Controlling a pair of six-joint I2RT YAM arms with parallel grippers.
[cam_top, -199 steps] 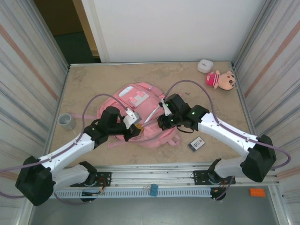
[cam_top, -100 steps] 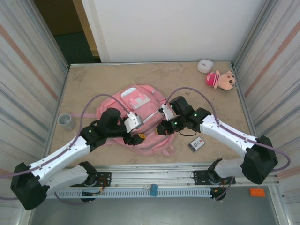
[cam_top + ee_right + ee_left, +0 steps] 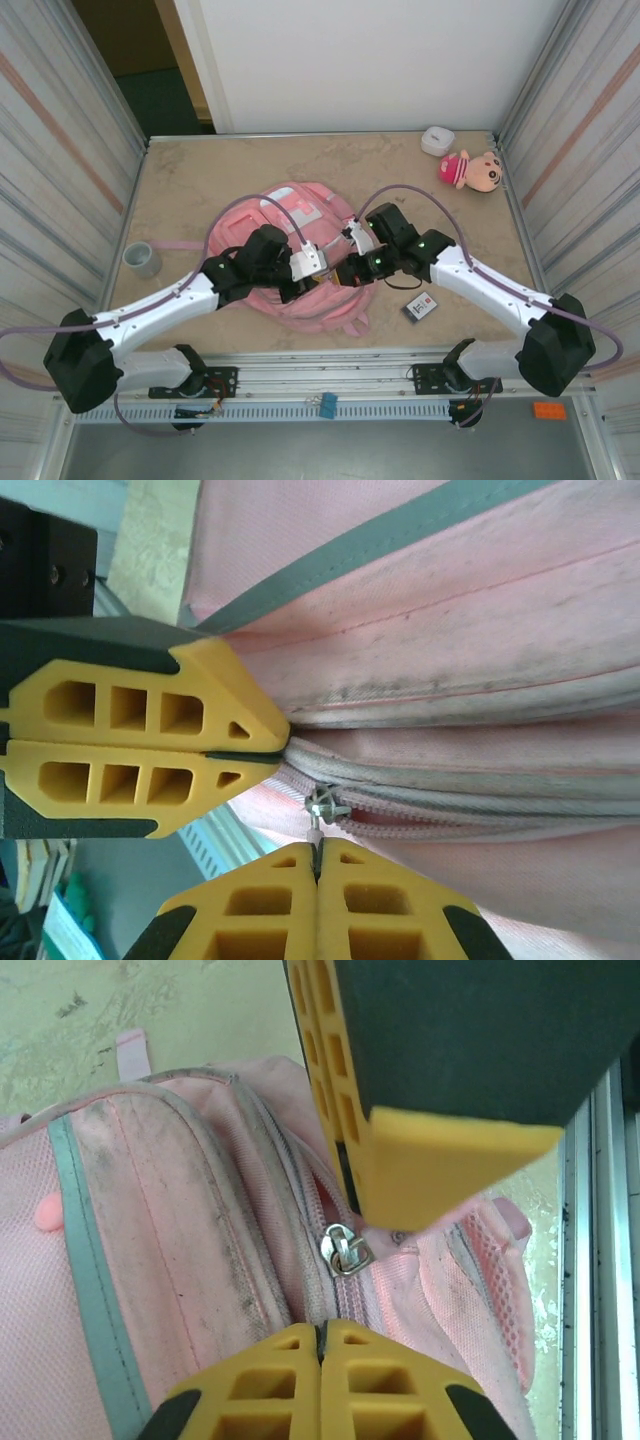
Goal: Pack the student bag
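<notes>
R gripper (image 3: 318, 846): shut, seemingly on silver metal zip pull (image 3: 323, 803), ctr frame, large pink fabric student bag (image 3: 480, 630); L gripper (image 3: 285, 742) shut. Risk: pull slips, thin purchase.

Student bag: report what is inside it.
The student bag lies mostly zipped. Beside the metal zipper slider a narrow gap appears to show only more pink fabric. Whatever the compartments hold is covered by the bag's own cloth, so the contents cannot be told.
</notes>
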